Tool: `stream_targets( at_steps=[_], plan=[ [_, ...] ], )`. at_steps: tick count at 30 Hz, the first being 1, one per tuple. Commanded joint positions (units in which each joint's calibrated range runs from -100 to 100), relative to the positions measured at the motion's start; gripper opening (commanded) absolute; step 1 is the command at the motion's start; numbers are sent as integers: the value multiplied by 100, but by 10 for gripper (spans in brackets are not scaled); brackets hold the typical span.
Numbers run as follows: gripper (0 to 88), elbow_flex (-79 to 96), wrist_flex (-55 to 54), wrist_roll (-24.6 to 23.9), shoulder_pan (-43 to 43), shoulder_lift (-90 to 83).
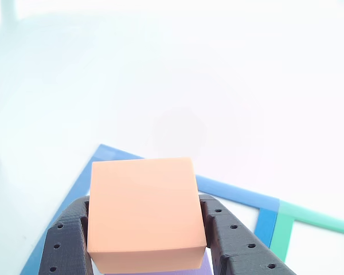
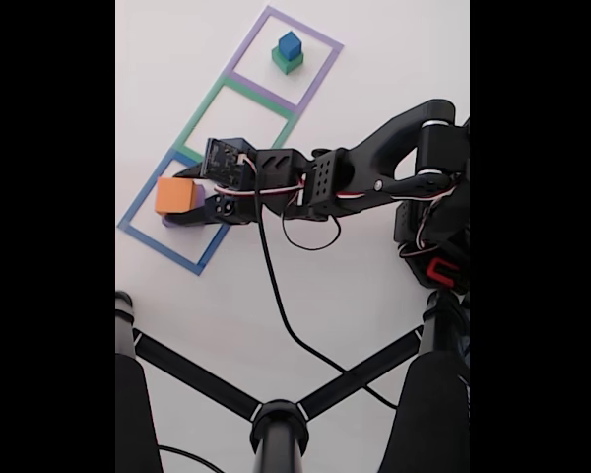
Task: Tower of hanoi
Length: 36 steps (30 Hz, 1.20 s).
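Note:
The orange block (image 1: 143, 212) fills the lower middle of the other view, with black fingers (image 1: 66, 240) pressed against its left and right sides. My gripper (image 1: 146, 206) is shut on it. A sliver of the purple block (image 1: 207, 267) shows just under the orange one. In the fixed view the gripper (image 2: 182, 197) holds the orange block (image 2: 174, 194) inside the blue taped square, over the purple block (image 2: 165, 222). The blue cube (image 2: 290, 43) sits on the green cube (image 2: 287, 62) inside the purple taped square at the top.
Three taped outlines run in a diagonal row in the fixed view: blue (image 2: 163, 246), green (image 2: 202, 123), purple (image 2: 315, 39). Blue tape (image 1: 235, 195) and green tape (image 1: 315, 220) cross the white table. A black stand (image 2: 276, 424) and a cable (image 2: 276, 296) lie at the bottom.

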Motion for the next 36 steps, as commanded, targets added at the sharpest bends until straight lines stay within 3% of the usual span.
stream_targets(
  at_steps=[1, 33, 36],
  plan=[
    [75, -9, -347, 39, 1, 78],
    [81, -181, -695, 39, -99, 647],
    [133, -190, -751, 39, -68, 687]
  ],
)
